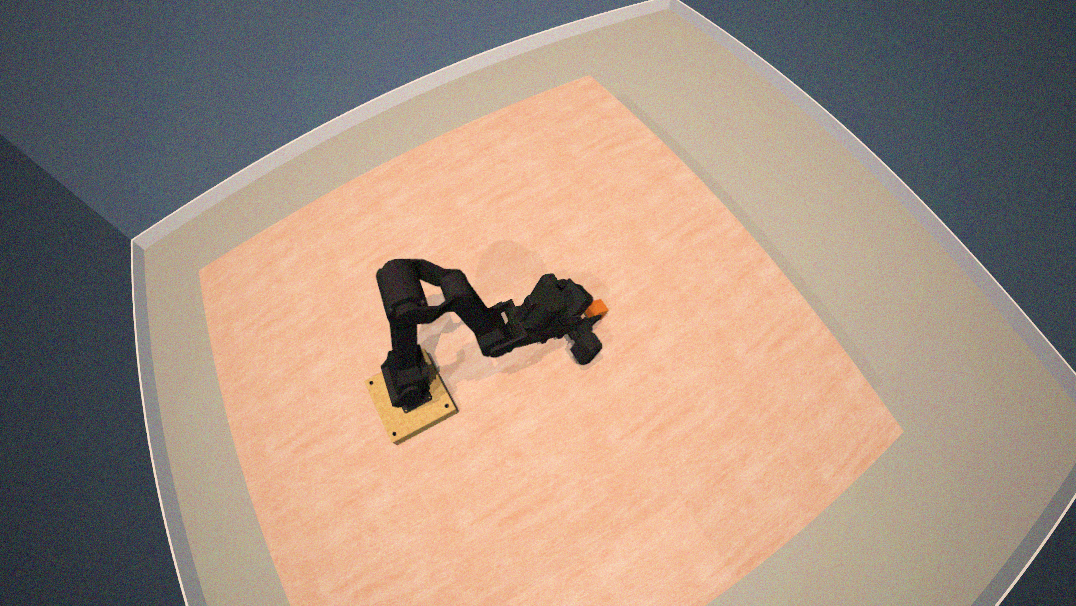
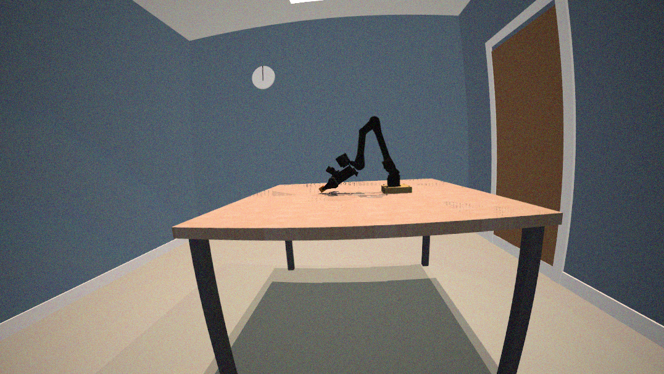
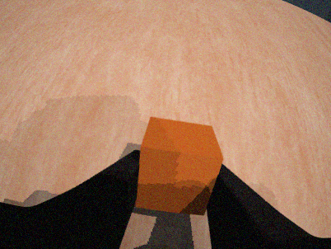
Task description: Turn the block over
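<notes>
orange block (image 1: 596,307) (image 2: 321,189) (image 3: 177,165), tilted, clamped in tool (image 1: 594,313) (image 2: 323,188) (image 3: 175,164)

Between my matte black gripper fingers is a small, solid orange, box-shaped block (image 1: 597,307) (image 2: 321,189) (image 3: 177,161), its orange darkened to brownish where shade crosses the faces nearest me. Under my tool, the flat wood-look tabletop (image 1: 640,451) (image 2: 362,213) (image 3: 206,62) is pale peach-pink, streaked with faint darker grain. Behind my tool, my jointed arm (image 1: 470,308) (image 2: 381,141) is black all over, and its flat square base plate (image 1: 408,429) (image 2: 404,189) is yellow-tan, dotted with black at the corners.
</notes>
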